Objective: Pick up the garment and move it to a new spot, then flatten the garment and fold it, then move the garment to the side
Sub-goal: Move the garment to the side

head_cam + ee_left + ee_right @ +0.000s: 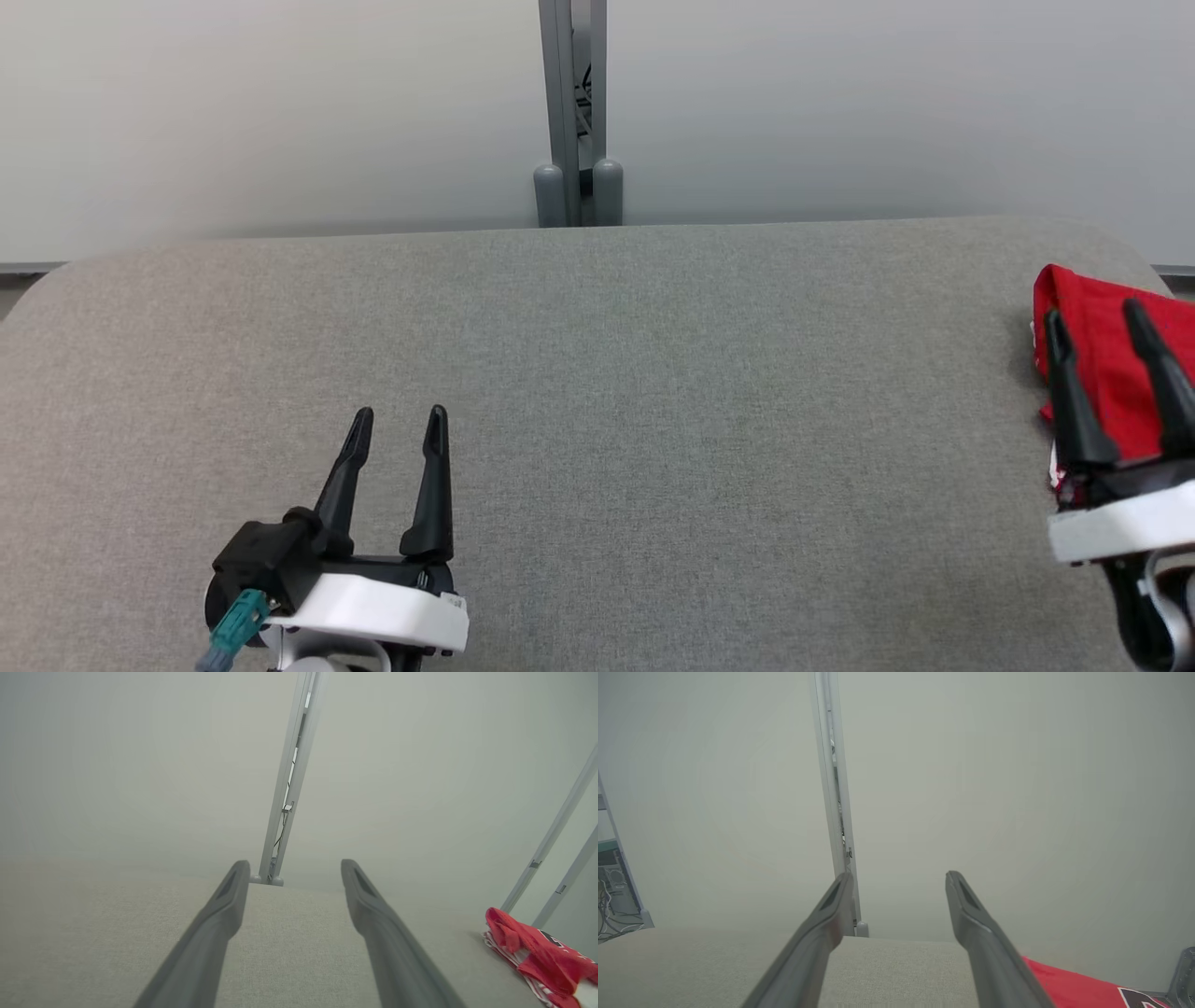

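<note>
Left claw point(400, 413) and right claw point(1094, 314) are found fully spread, with nothing held. The red garment point(1106, 373) lies bunched on the bench point(653, 392) beneath the right claw's tips, well apart from the left. It is judged light and limp; a raised fold is best pinched.

Left gripper point(400, 412): two long, tapering black fingers point(431, 485) on a black base, seated on a white moulded collar point(373, 611). A black boxy housing point(266, 558) sits at its side, carrying a teal plug point(233, 630) with a grey tip.

Right gripper point(1094, 313): same black fingers, second white collar point(1116, 527). Below that is a dark wrist section with a pale curved band point(1167, 597) (cable or trim, cannot tell).

From the wrist cameras the fingers read dull grey, each with a narrow slot point(228, 887) recessed near the tip.
</note>
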